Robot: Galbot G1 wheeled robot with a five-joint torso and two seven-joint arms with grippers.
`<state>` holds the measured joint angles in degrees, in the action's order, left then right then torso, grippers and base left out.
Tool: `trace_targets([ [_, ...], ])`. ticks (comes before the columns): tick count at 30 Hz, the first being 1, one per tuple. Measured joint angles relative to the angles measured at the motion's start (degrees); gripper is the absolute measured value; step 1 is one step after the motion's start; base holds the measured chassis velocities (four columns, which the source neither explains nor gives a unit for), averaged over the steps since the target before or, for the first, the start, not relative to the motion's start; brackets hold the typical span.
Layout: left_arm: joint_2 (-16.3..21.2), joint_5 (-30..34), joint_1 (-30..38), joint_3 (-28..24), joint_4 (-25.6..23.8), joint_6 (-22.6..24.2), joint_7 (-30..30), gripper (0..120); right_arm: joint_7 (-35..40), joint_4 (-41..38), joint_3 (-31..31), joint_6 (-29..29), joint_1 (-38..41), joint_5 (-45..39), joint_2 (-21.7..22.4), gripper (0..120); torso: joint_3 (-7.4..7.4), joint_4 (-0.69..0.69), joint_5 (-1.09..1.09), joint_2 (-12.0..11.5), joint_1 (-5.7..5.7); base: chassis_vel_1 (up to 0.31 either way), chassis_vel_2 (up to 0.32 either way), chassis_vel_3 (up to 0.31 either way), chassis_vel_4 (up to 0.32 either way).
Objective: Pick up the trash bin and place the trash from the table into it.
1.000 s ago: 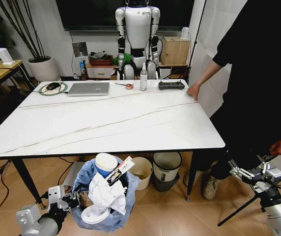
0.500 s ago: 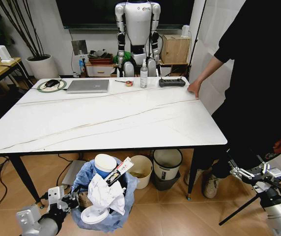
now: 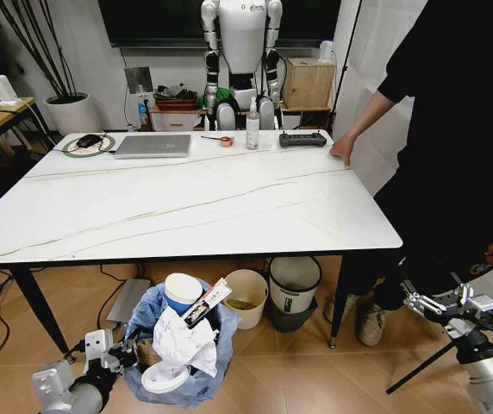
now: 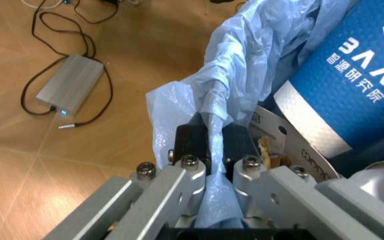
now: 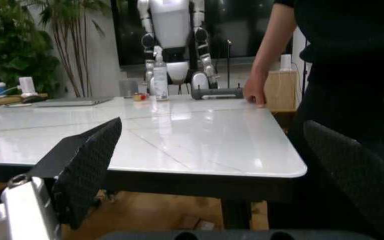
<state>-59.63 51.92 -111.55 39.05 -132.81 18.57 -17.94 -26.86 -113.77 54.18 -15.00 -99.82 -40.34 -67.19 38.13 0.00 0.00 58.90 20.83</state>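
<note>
Head view: the small round dark trash bin lined with a crinkled light-blue plastic bag sits low in the lower left of the frame, below the near edge of the large glossy white table with thin black legs. It is heaped with trash: a blue paper cup, crumpled white tissue, a white lid and a printed packet. The left gripper is at the bin's left side, at the bag's edge. The right gripper hangs at the lower right, beside the table's right corner. The near tabletop carries no litter; a silver laptop, a clear spray bottle and a black remote controller sit along the far edge in the upper middle.

Left wrist view: the left gripper is clenched on a fold of the blue bag, pinched between its black pads at lower centre; the blue cup fills the upper right.

Right wrist view: the right gripper is spread wide and empty, black fingers at lower left and right, the white table across mid-frame.

Judging by this, the collecting looks finished and the bin is being held; the next move calls for keeping the pinch firm and the bin level so the piled litter does not spill.
</note>
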Motion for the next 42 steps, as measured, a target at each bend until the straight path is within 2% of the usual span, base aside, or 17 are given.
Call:
trace_targets([
  [17,-0.1,-0.6,0.5,-0.2,1.9,-0.6,0.7,0,0.0,0.0,0.0,0.0,0.0,0.0,0.0,100,-2.56,0.00,0.00,-4.4,-1.87,0.000,0.000,0.000,0.000],
  [42,0.2,-0.5,1.8,0.2,7.7,-1.9,2.3,0,0.0,0.0,0.0,0.0,0.0,0.0,0.0,100,-6.45,0.00,0.00,-11.3,-4.84,0.000,0.000,0.000,0.000],
])
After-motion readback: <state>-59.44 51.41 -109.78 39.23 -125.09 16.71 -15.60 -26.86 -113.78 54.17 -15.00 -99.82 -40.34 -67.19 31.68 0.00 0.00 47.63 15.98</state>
